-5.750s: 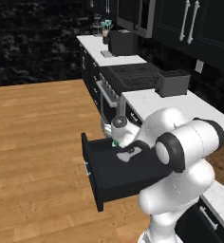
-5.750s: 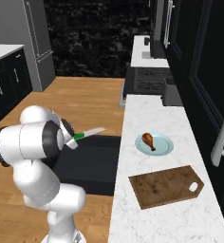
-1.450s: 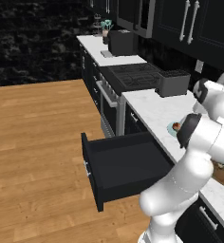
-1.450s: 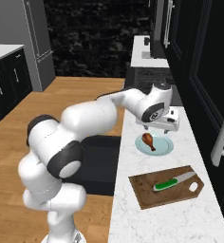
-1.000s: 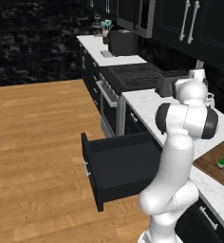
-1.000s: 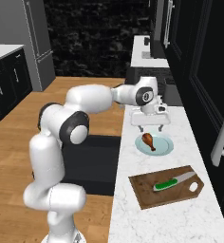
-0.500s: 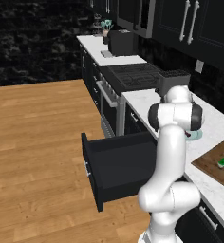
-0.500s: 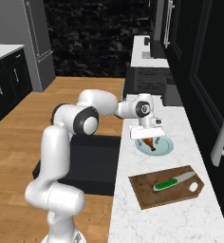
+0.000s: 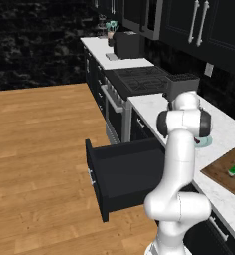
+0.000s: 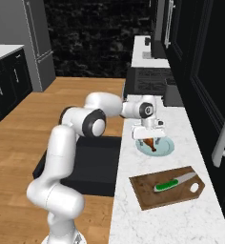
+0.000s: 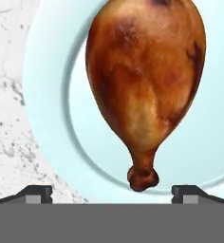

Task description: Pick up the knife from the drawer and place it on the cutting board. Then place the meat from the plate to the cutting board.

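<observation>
The meat, a glossy reddish-brown drumstick, lies on the pale blue-green plate with its bone end toward my fingers. My gripper is open and hangs low just above the plate, its fingertips either side of the bone end without touching it. In the right base view the gripper partly covers the meat. The green-handled knife lies on the dark brown cutting board, near the plate. The black drawer stands pulled out below the counter.
A black box-shaped appliance stands on the white marble counter just beyond the plate, with the stove behind it. The open drawer juts over the wooden floor. Dark wall cabinets hang above the counter.
The arm has reached a little further out and the gripper has dropped to just over the drumstick. The jaws have opened and the knife has been set down on the cutting board; board and plate have not moved.
</observation>
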Robot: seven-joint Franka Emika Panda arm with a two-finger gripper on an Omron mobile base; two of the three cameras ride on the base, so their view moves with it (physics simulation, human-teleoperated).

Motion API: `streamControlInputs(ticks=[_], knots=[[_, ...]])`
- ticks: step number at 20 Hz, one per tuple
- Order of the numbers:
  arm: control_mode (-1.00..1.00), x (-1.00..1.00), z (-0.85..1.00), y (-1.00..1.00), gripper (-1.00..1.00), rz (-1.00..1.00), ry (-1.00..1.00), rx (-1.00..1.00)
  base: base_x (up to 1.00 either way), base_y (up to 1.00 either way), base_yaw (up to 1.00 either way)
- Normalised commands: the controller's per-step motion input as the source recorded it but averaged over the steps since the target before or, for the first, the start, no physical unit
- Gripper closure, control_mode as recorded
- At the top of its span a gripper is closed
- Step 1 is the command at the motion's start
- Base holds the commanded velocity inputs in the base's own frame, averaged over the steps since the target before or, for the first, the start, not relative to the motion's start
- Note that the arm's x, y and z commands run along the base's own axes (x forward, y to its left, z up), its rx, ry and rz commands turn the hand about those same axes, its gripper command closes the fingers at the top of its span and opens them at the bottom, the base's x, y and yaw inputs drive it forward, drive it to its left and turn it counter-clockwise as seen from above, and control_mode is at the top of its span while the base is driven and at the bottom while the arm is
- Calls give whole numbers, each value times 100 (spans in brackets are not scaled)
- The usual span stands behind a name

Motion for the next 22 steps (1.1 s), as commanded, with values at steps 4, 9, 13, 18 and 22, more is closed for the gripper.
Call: streamControlInputs(ticks=[4, 9, 13, 18, 22], knots=[[-100, 15, -35, 2, -100, 4, 2, 13, 0, 0, 0], [-100, 52, 0, -8, -100, 0, -2, 3, 0, 0, 0], [-100, 31, -2, 0, -100, 0, -1, 0, 0, 0, 0], [-100, 5, -53, -1, 100, 2, 0, -2, 0, 0, 0], [-100, -1, -48, -14, 100, 1, -2, 0, 0, 0, 0]])
